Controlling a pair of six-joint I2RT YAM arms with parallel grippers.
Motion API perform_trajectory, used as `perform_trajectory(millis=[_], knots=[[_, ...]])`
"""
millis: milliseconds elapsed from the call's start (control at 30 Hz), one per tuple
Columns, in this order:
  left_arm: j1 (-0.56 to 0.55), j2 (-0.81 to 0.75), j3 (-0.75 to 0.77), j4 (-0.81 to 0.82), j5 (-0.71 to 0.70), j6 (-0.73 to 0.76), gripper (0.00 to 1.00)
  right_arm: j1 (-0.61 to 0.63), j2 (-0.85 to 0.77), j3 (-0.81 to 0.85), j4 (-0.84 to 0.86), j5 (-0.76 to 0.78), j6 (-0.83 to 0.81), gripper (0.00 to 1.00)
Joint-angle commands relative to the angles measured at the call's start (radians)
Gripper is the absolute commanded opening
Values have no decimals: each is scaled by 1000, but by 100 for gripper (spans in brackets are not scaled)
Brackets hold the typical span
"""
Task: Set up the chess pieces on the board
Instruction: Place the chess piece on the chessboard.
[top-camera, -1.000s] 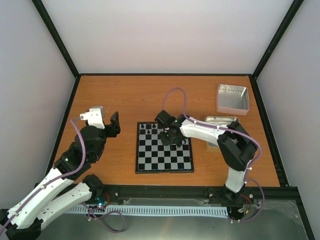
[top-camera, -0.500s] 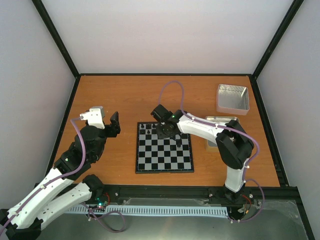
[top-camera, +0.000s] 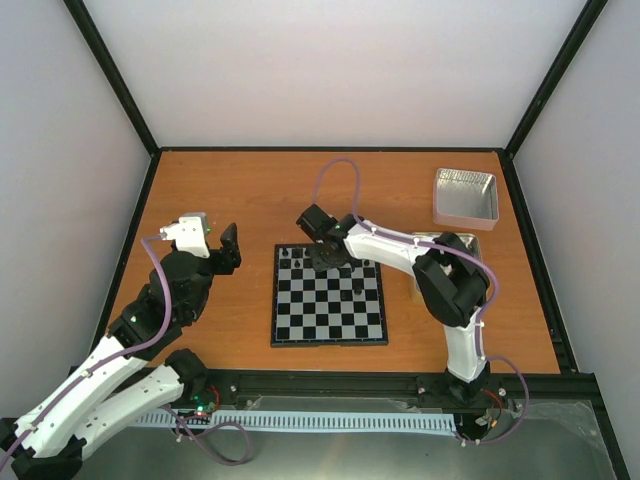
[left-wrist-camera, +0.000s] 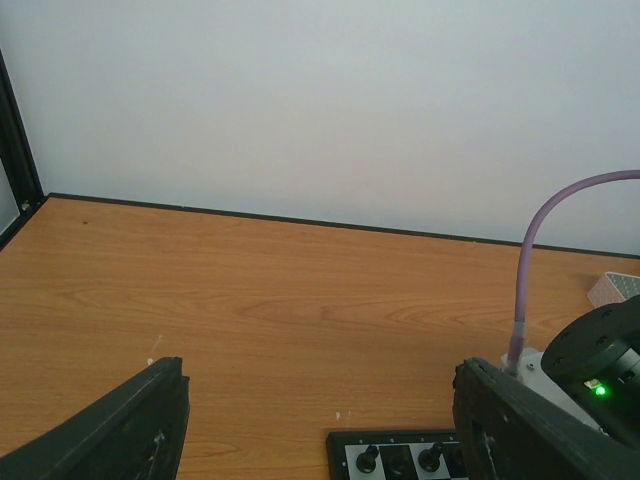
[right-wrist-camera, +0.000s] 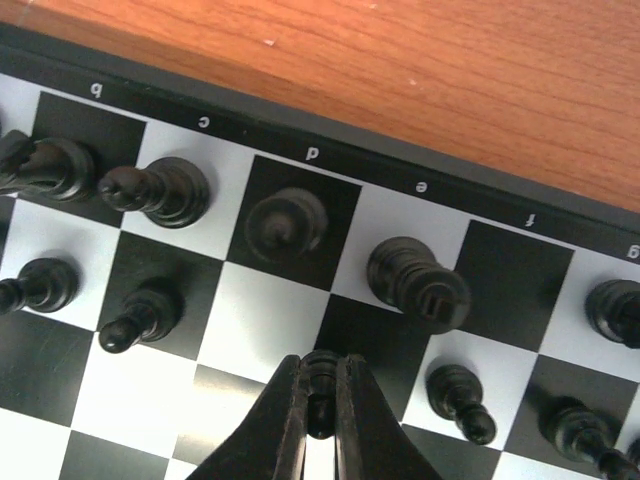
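Note:
The chessboard (top-camera: 328, 305) lies at the table's middle, with several black chess pieces along its far two rows (top-camera: 300, 260). My right gripper (top-camera: 322, 262) hangs over the far rows, shut on a small black pawn (right-wrist-camera: 320, 385) held between its fingertips above the board, near the d and e files. In the right wrist view a black king (right-wrist-camera: 417, 282), a queen-like piece (right-wrist-camera: 287, 222), a bishop (right-wrist-camera: 160, 189) and pawns (right-wrist-camera: 455, 397) stand on squares. My left gripper (top-camera: 215, 250) is open and empty, left of the board; its view shows the board's far corner (left-wrist-camera: 400, 455).
A square silver tin (top-camera: 466, 197) stands at the far right, and a second tin (top-camera: 440, 242) lies behind the right arm. Black frame posts and rails edge the orange table (top-camera: 230, 190).
My right gripper has moved left and farther back along the board's far rows, carrying the pawn. The left arm has not moved.

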Motion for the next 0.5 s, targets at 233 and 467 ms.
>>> perform_trajectory(millis=[233,467], knots=[[4,9,4,13,-10,-6,73,-28,18,18,5,30,7,7],[4,7,4,12,-12,-7,74,-31,18,19,0,27,7,8]])
